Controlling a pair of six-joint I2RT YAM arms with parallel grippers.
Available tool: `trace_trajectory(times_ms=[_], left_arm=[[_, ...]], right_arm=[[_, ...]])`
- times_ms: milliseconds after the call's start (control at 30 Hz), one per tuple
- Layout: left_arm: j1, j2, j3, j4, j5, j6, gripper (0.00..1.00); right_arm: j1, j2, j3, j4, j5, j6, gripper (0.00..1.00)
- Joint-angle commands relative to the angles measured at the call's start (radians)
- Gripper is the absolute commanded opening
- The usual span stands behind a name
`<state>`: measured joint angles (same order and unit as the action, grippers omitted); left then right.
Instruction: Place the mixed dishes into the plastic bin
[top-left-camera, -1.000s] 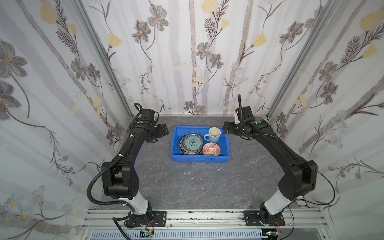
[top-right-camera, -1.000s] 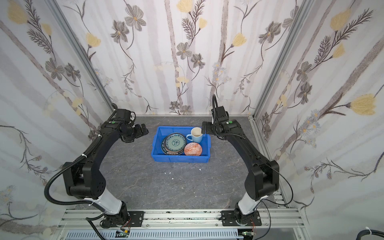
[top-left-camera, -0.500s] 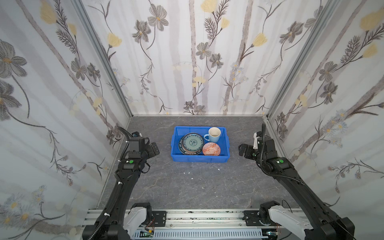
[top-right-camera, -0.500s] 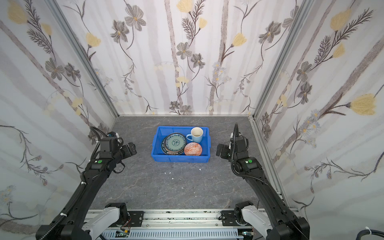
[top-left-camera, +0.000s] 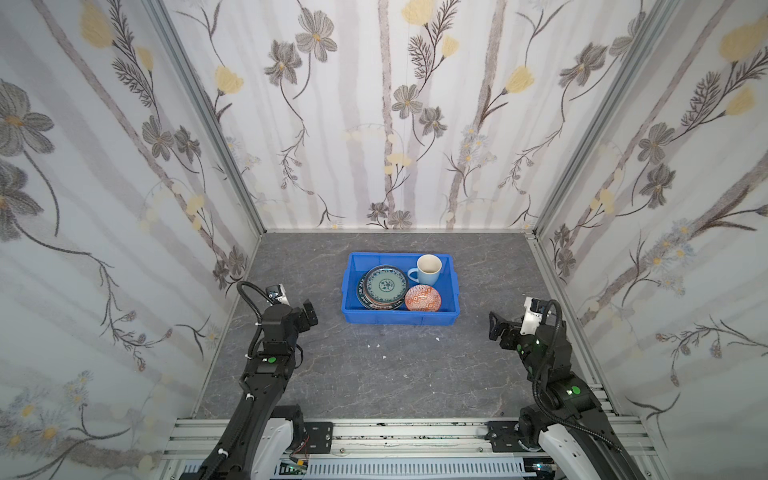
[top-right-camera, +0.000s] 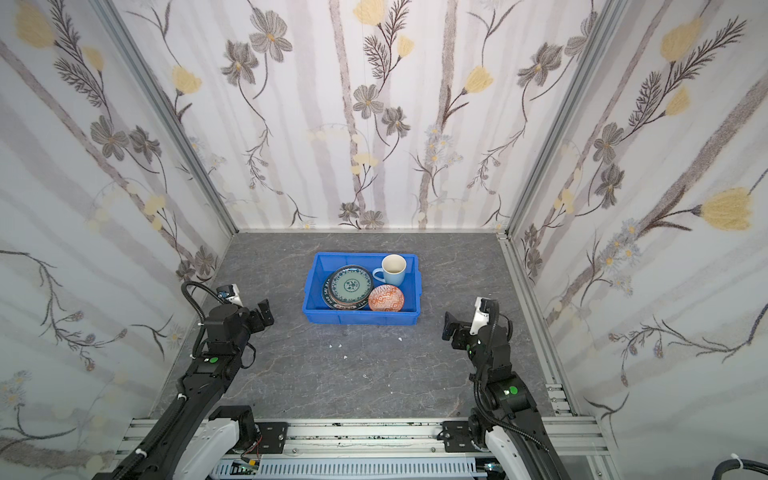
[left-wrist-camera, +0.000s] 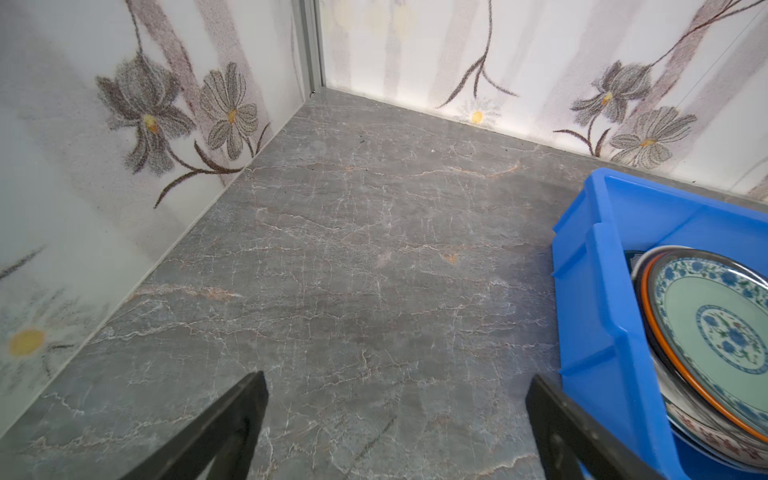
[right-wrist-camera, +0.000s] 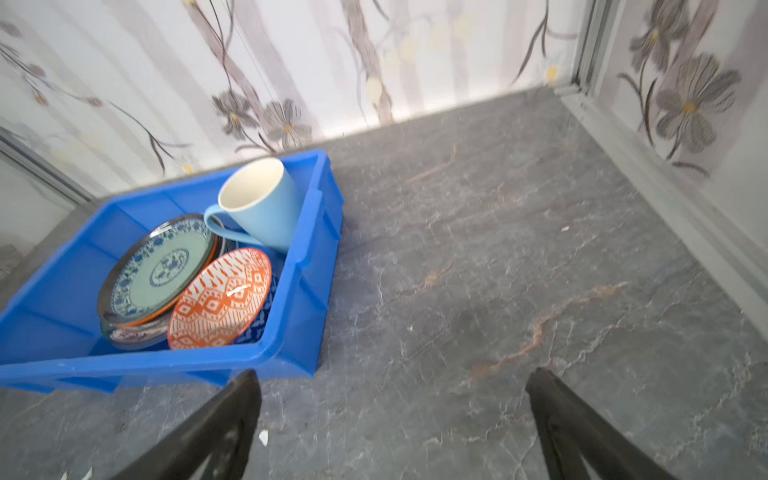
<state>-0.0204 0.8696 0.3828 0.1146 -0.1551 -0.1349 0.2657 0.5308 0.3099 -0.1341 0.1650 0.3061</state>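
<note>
In a top view, the bin (top-left-camera: 399, 318) is sitting mid-bench (top-left-camera: 374, 374), holding plates (top-left-camera: 384, 284), bowl (top-left-camera: 423, 298) and mug (top-left-camera: 430, 272). The left claw (top-left-camera: 309, 316) and right claw (top-left-camera: 496, 330) are hovering well apart from it. In the left wrist view, the left claw is gaping, empty. In the right wrist view, the right claw is doing likewise.

Both top views look steeply down from high above the near edge, far off, taking in the whole grey table (top-left-camera: 374, 374) almost alike, while each wrist camera sits low and close, facing the flowered walls (left-wrist-camera: 498, 50), with the blue bin (top-left-camera: 399, 318) common to all four
</note>
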Motion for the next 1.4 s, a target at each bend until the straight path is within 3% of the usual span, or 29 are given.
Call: trace_trajectory(times_ms=[0, 133, 367, 633, 1033, 1133, 1367], left_arm=[[0.002, 0.099, -0.011, 0.220, -0.007, 0.051, 1.00], [0.004, 0.267, -0.016, 0.371, -0.002, 0.067, 1.00], [0.004, 0.476, -0.024, 0.611, 0.007, 0.070, 1.00], [0.007, 0.707, -0.001, 0.832, 0.037, 0.112, 1.00], [0.020, 0.699, -0.008, 0.830, 0.055, 0.090, 1.00], [0.020, 0.700, -0.006, 0.826, 0.055, 0.091, 1.00], [0.022, 0.700, -0.004, 0.821, 0.060, 0.090, 1.00]], right_arm=[[-0.002, -0.095, -0.091, 0.259, 0.091, -0.101, 1.00], [-0.020, -0.084, -0.142, 0.370, 0.142, -0.107, 1.00], [-0.070, 0.223, -0.128, 0.612, 0.152, -0.167, 1.00], [-0.205, 0.591, -0.072, 0.918, -0.011, -0.218, 1.00], [-0.267, 0.946, -0.032, 1.284, -0.121, -0.263, 1.00], [-0.267, 0.941, -0.032, 1.259, -0.141, -0.274, 1.00], [-0.267, 0.978, -0.078, 1.384, -0.172, -0.285, 1.00]])
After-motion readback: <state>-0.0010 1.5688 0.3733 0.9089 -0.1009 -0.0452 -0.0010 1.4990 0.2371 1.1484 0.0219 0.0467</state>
